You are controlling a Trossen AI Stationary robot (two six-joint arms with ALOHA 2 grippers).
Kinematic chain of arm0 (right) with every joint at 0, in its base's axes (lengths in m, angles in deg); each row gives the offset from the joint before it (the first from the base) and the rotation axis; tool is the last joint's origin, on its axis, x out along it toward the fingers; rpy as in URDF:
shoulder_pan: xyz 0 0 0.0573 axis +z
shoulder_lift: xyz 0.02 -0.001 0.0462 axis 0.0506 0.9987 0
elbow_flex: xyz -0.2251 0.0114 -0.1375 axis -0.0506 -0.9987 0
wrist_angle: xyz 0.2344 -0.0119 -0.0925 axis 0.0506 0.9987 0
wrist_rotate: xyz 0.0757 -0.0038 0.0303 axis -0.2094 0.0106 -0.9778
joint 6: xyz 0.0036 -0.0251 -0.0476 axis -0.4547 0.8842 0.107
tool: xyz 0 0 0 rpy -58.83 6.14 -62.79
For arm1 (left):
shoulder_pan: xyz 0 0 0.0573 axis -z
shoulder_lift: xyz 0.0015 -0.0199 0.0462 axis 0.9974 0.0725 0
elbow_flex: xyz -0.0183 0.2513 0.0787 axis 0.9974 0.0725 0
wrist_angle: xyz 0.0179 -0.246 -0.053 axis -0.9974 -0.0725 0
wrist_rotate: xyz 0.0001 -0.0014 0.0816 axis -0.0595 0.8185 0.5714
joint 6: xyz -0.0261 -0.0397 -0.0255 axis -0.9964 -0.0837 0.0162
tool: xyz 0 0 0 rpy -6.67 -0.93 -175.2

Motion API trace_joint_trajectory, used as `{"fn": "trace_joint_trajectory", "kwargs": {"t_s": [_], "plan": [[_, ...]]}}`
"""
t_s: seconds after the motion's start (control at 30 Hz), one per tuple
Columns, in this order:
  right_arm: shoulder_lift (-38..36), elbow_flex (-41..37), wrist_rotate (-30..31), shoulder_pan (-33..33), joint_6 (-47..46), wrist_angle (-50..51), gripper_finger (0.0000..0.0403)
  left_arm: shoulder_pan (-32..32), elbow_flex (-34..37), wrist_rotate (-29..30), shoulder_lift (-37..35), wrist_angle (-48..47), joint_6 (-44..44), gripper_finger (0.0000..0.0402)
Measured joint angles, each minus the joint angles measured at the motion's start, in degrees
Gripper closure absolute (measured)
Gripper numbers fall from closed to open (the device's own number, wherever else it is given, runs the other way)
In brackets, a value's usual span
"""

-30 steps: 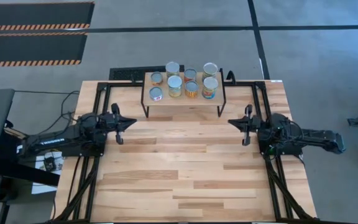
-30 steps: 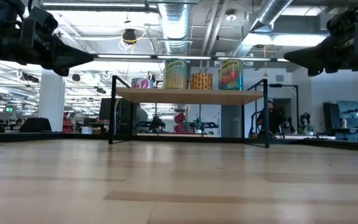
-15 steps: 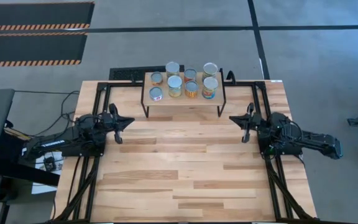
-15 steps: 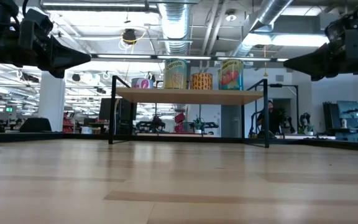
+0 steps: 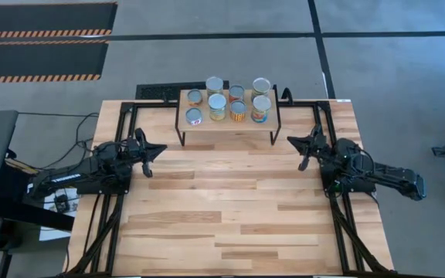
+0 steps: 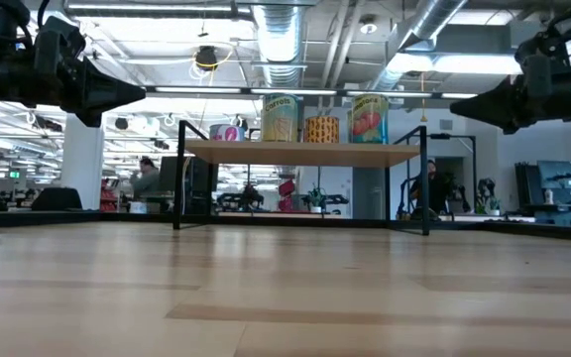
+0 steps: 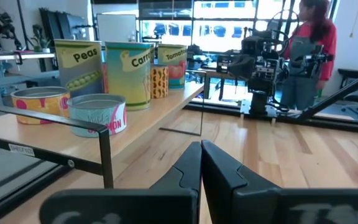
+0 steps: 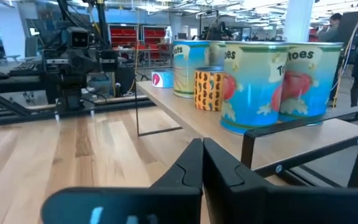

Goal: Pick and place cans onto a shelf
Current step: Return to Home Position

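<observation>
Eight cans [image 5: 217, 106] stand on the shelf's wooden top [image 5: 224, 129] at the table's far middle, tall ones and low flat ones. They show in the low view [image 6: 280, 117], the left wrist view [image 7: 131, 72] and the right wrist view [image 8: 254, 84]. My left gripper [image 5: 161, 151] is shut and empty, above the table to the left of the shelf's near left corner, pointing right. My right gripper [image 5: 290, 140] is shut and empty, off the shelf's near right corner, pointing toward it at a slant. Both hang at about shelf-top height [image 6: 142, 92] [image 6: 454, 96].
The shelf's thin black legs [image 6: 177, 186] [image 6: 424, 183] stand on the tabletop. The wooden tabletop [image 5: 222, 208] spreads bare before the shelf. A black frame [image 5: 122, 116] runs along the table's sides. People show in the room behind [image 7: 311, 46] [image 6: 145, 180].
My right gripper has turned from pointing straight left to pointing slantwise toward the shelf's near right corner, and has sunk a little. My left gripper has drawn back slightly toward the table's left edge. The cans have stayed in place.
</observation>
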State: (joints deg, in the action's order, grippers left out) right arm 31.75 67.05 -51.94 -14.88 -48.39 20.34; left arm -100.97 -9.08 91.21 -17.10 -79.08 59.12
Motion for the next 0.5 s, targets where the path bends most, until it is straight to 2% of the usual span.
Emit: {"fn": "trace_joint_trajectory", "kwargs": {"t_s": [0.5], "plan": [[0.1, -0.07, -0.16, 1.31, -0.09, 0.31, 0.0374, -0.01, 0.11, -0.84, 0.0, -0.05, 0.08, 0.0401]]}}
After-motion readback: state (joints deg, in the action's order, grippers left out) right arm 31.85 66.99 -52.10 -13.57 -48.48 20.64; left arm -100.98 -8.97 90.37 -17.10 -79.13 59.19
